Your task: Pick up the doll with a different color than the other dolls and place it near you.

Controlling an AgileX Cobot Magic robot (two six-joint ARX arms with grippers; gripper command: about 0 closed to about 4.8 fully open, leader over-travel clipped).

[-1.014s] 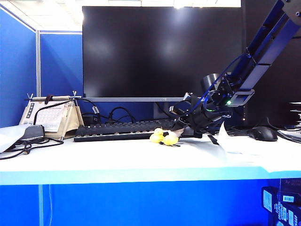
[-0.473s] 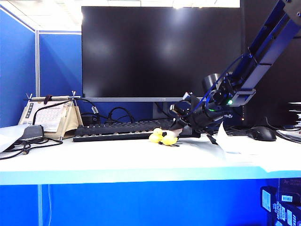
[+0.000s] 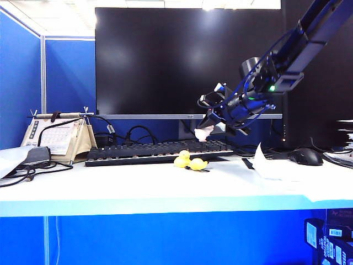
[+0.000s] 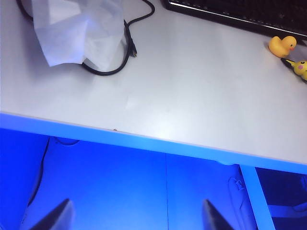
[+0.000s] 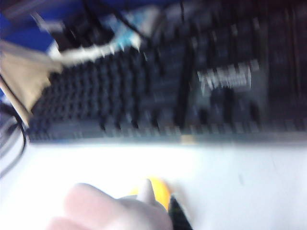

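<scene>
- Exterior view is showing the 2 yellow dolls (image 3: 190,162) now sitting alone on the bench (image 3: 165,187), just in front of the keyboard (image 3: 154,152); a second ago the right gripper was down among them.
- Up and to their right, the white doll (image 3: 203,133) is now hanging in the air above the keyboard, pinched in the right gripper (image 3: 208,130), so the pick looks done and the carry toward the near edge of the bench is what is left.
- Further right, the right arm is slanting down from the upper right corner, its wrist tilted so the gripper is pointing down and to the left.
- Right wrist view is blurring, yet a pale pinkish mass (image 5: 110,208) is filling the gripper's end, with 1 yellow doll beyond it.
- Left wrist view is showing the left gripper (image 4: 135,216) parked off the near edge of the bench, fingers spread and holding nothing; the rubber duck (image 4: 282,46) and the pointy-eared figure (image 4: 300,68) are lying far off.
</scene>
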